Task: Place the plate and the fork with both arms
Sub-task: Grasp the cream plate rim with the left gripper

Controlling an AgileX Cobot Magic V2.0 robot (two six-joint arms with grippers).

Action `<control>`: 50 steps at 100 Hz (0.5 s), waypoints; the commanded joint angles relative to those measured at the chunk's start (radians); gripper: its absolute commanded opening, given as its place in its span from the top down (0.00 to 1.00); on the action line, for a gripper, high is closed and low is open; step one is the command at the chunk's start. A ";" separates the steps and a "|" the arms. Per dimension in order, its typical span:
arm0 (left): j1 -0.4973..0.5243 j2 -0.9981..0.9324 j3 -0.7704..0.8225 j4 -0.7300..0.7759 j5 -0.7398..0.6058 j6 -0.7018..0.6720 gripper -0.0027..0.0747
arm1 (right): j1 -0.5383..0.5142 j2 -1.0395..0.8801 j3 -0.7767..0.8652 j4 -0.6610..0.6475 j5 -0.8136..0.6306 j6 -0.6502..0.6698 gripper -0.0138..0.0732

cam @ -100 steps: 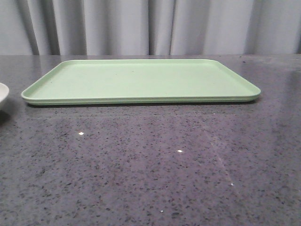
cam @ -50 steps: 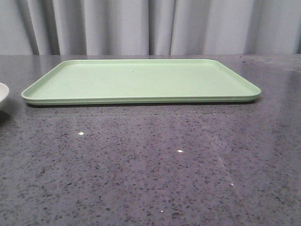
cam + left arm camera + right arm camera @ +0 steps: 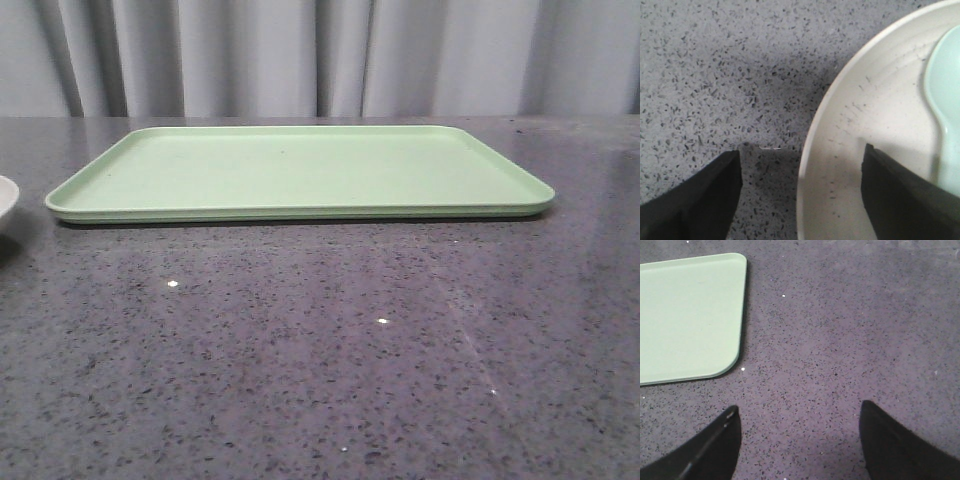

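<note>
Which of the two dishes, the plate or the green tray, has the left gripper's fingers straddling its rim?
The plate: the left gripper has one finger over its inside, one outside. The green tray has no gripper straddling its rim.

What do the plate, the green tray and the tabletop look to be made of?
Plate: likely matte plastic or melamine; dull cream surface with fine scuff marks.
Tray: probably matte plastic; even pale green, moulded rounded rim.
Table: polished speckled stone or a stone-look surface; it reflects small light spots.
</note>
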 commanded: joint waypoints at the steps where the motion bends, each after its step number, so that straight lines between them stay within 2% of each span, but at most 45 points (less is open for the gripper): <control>1: 0.003 -0.013 -0.033 -0.005 -0.041 -0.009 0.39 | -0.006 0.008 -0.035 -0.004 -0.063 -0.011 0.26; 32: 0.003 -0.013 -0.033 -0.005 -0.036 -0.009 0.79 | -0.006 0.008 -0.035 -0.004 -0.063 -0.011 0.26; 50: 0.003 -0.013 -0.033 -0.005 -0.025 -0.009 0.95 | -0.006 0.008 -0.035 -0.004 -0.063 -0.011 0.26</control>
